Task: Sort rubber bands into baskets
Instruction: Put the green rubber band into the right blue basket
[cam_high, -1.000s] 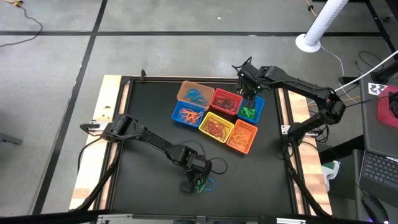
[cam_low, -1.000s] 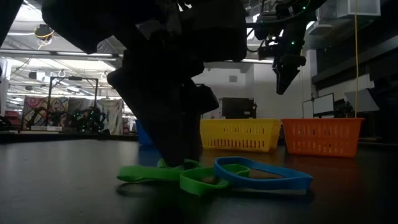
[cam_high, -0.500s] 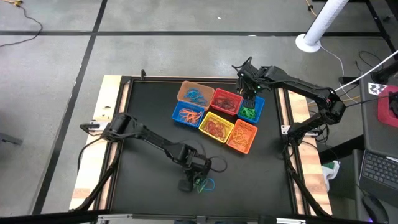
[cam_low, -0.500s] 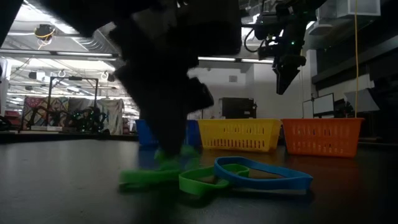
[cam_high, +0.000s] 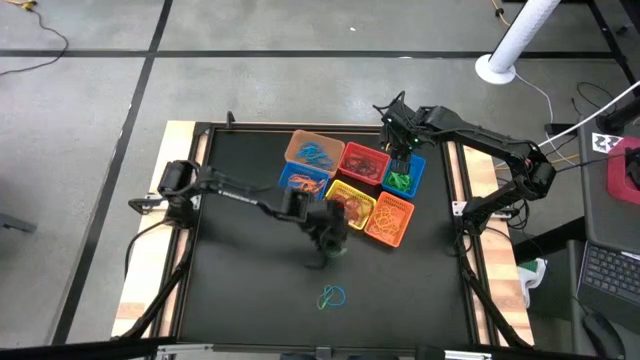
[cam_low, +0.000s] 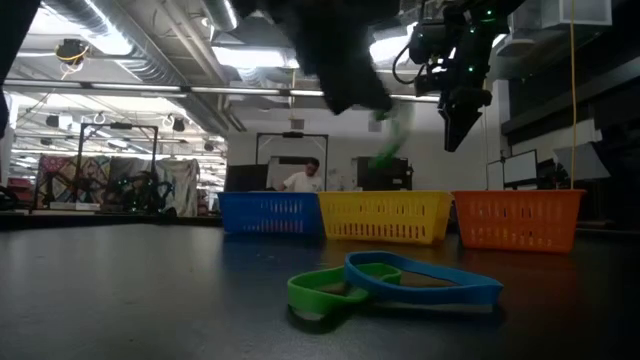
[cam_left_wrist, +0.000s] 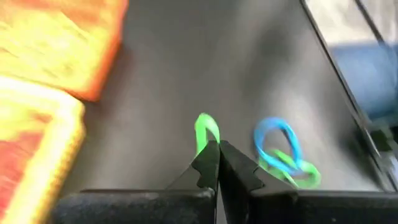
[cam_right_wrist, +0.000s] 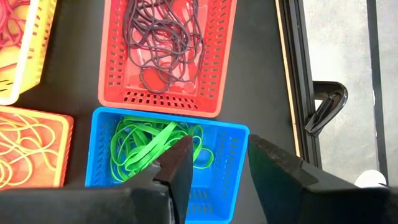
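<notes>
Here a green rubber band (cam_left_wrist: 206, 129) hangs as a thin bright loop from the tips of the left gripper (cam_left_wrist: 218, 149), whose dark fingers (cam_left_wrist: 206, 167) are pressed fully together on it. In the high view this left gripper (cam_high: 331, 243) is lifted above the black table (cam_high: 240, 290), just in front of the yellow basket (cam_high: 347, 203). Below on the table lie two more loops, a blue rubber band (cam_low: 425, 283) overlapping a second green band (cam_low: 325, 291), both flat and touching each other, well apart from the cluster of baskets.

The right gripper (cam_right_wrist: 219, 163) hovers over the far blue basket (cam_right_wrist: 225, 180), which holds a tangle of green bands (cam_right_wrist: 149, 147). Its fingers (cam_right_wrist: 180, 167) stand wide apart and hold nothing. Beside that basket sits the red basket (cam_right_wrist: 168, 99) with dark loops inside, and next to it an orange basket (cam_right_wrist: 62, 149) with pale yellow loops. In the low view a person (cam_low: 305, 178) shows in the room behind the table.
</notes>
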